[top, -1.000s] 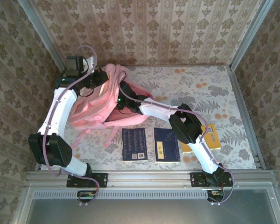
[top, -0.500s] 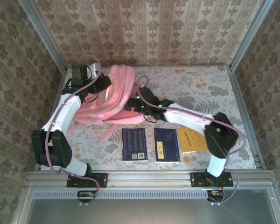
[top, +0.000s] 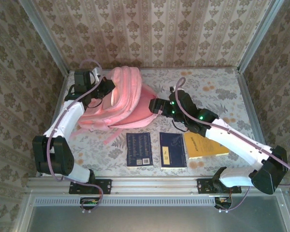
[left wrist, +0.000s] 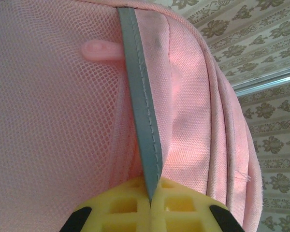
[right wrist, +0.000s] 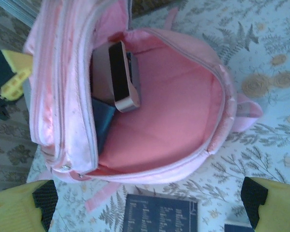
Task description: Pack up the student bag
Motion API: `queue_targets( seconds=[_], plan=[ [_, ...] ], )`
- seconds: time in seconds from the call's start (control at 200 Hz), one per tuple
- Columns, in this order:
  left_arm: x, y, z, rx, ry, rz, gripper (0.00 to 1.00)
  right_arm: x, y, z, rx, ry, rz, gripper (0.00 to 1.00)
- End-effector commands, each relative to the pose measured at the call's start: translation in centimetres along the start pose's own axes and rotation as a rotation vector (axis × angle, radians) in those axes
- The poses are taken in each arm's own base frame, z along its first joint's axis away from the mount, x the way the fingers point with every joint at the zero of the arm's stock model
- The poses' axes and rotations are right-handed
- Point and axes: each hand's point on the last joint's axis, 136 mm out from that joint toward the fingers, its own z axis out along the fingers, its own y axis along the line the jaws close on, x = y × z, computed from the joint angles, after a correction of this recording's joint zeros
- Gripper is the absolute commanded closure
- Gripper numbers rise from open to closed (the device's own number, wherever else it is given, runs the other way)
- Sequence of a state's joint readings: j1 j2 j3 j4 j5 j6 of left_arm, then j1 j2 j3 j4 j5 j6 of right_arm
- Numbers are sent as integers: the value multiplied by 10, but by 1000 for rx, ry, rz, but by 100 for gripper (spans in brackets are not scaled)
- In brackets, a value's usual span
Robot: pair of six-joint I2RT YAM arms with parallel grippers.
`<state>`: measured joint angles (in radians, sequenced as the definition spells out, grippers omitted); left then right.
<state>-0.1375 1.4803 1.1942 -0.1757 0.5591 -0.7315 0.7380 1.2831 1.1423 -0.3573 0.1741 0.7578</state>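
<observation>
Bag [top: 121, 104] is found at the table's [top: 222, 92] far left corner, mouth gaping toward the right, and is judged soft, light and floppy, so the fabric is expected to sag and fold unless propped. Left gripper [top: 105, 90] is seen clenched on a grey strip [left wrist: 142, 121] sewn beside the bag's mesh panel, which is judged a sound hold, while the right gripper [top: 156, 106] hangs released and empty just before the opening. The mouth rim is judged the best second hold, as it may collapse when books [top: 172, 150] from the near edge are pushed in.
</observation>
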Motion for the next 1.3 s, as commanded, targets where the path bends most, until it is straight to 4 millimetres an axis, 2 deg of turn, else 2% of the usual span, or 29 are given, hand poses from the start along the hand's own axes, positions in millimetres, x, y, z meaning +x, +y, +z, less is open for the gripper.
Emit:
queue_targets(
  seconds=[0.0,0.065,0.16,0.315,0.455,0.54,0.585,0.635,0.69,0.795,0.92,1.07,1.175,1.23,1.295],
  plan=[
    [-9,-1,-5,50,-43,-48,100,22,-13,-1,83,76,-78,0],
    [-6,0,-1,76,-40,-57,100,28,-17,-2,122,99,-116,0],
    [-4,-2,0,101,-33,-45,100,38,-35,-9,217,137,-161,0],
    [-4,0,-3,111,-53,-32,100,43,-63,-20,341,155,-214,0],
    [-9,12,-3,100,-68,-84,100,46,-104,-27,533,184,-252,0],
    [-9,23,-2,89,-73,-127,100,47,-130,-35,648,198,-208,0],
    [-7,22,-1,113,-56,-147,100,50,-146,-40,698,211,-175,0],
    [-9,24,-1,120,-59,-161,100,55,-168,-44,736,224,-112,0],
    [-9,25,-1,116,-59,-166,100,71,-192,-42,718,267,33,0],
    [-5,32,1,83,-48,-176,100,95,-220,-44,634,280,318,0],
    [0,43,7,53,-20,-200,100,114,-230,-50,600,260,499,0],
    [11,47,18,30,26,-197,100,149,-253,-74,743,233,757,3],
    [18,45,24,13,65,-173,100,169,-266,-85,777,162,887,4],
    [23,45,27,7,82,-166,94,172,-276,-91,793,100,921,3],
    [25,49,30,-25,81,-159,84,174,-283,-90,762,47,960,0]
  ],
)
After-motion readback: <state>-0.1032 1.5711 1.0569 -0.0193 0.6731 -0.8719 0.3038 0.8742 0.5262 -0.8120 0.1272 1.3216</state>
